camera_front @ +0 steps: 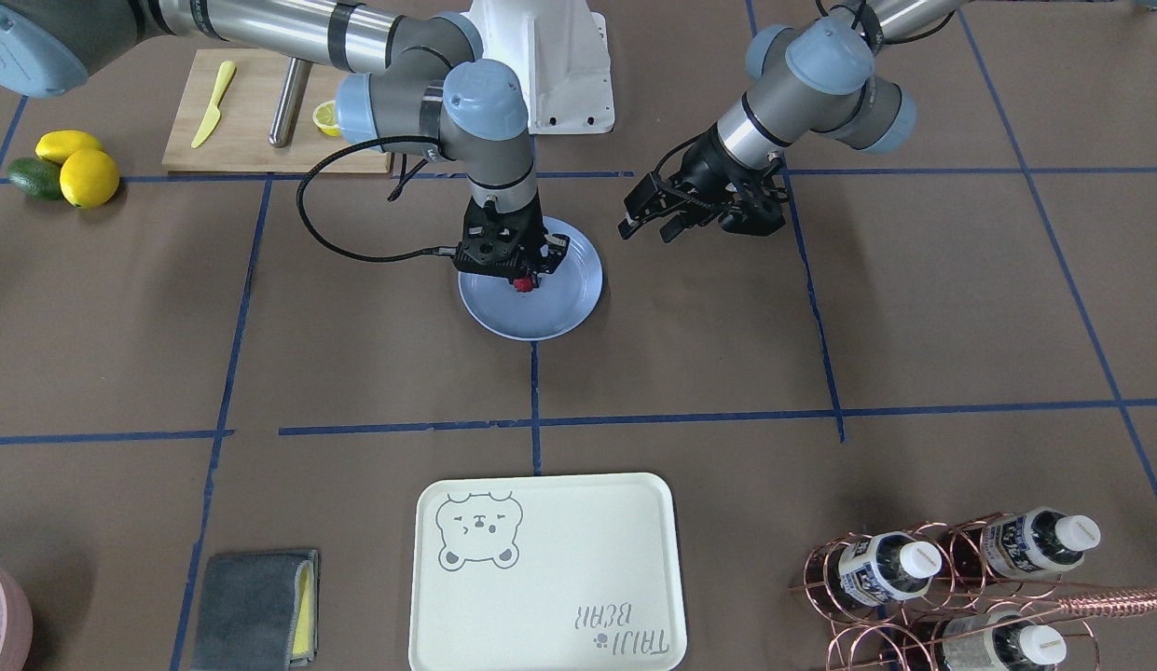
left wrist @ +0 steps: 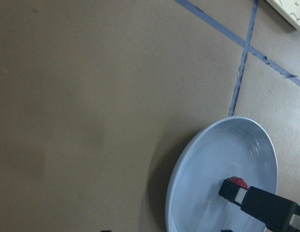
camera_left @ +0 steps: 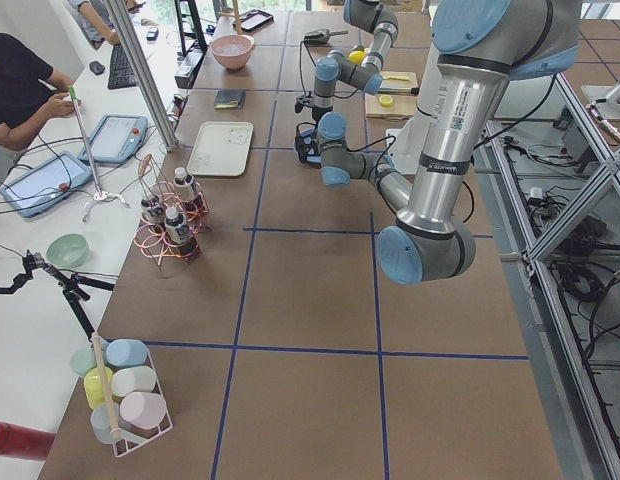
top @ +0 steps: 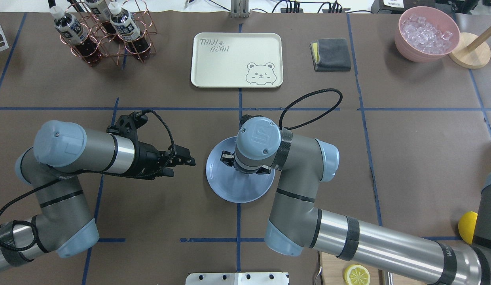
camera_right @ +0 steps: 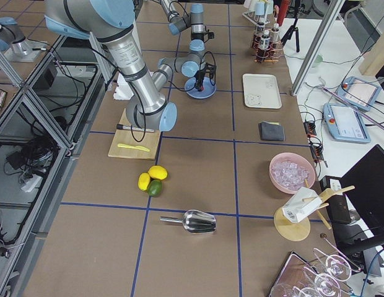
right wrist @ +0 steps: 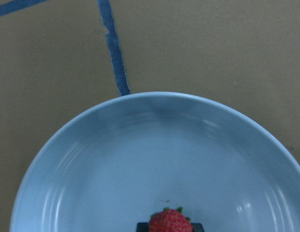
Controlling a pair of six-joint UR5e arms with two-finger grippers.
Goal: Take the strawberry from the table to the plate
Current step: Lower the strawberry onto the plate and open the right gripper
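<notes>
The strawberry [camera_front: 520, 284] is small and red, and it hangs just over the light blue plate [camera_front: 559, 317] between the tips of my right gripper [camera_front: 522, 278], which is shut on it. The right wrist view shows the strawberry [right wrist: 170, 221] at its bottom edge above the plate [right wrist: 140, 159]. In the overhead view my right wrist covers the berry and much of the plate [top: 229, 190]. My left gripper [camera_front: 645, 233] hovers open and empty beside the plate, over the brown table [camera_front: 727, 354]. Its camera sees the plate [left wrist: 208, 159] and the strawberry [left wrist: 238, 182].
A cream bear-print tray [camera_front: 541, 568] and a grey cloth [camera_front: 256, 606] lie at the operators' edge. A copper rack with bottles [camera_front: 951, 578] stands near them. Two lemons and an avocado [camera_front: 65, 168] sit beside a cutting board [camera_front: 252, 112] with a yellow knife.
</notes>
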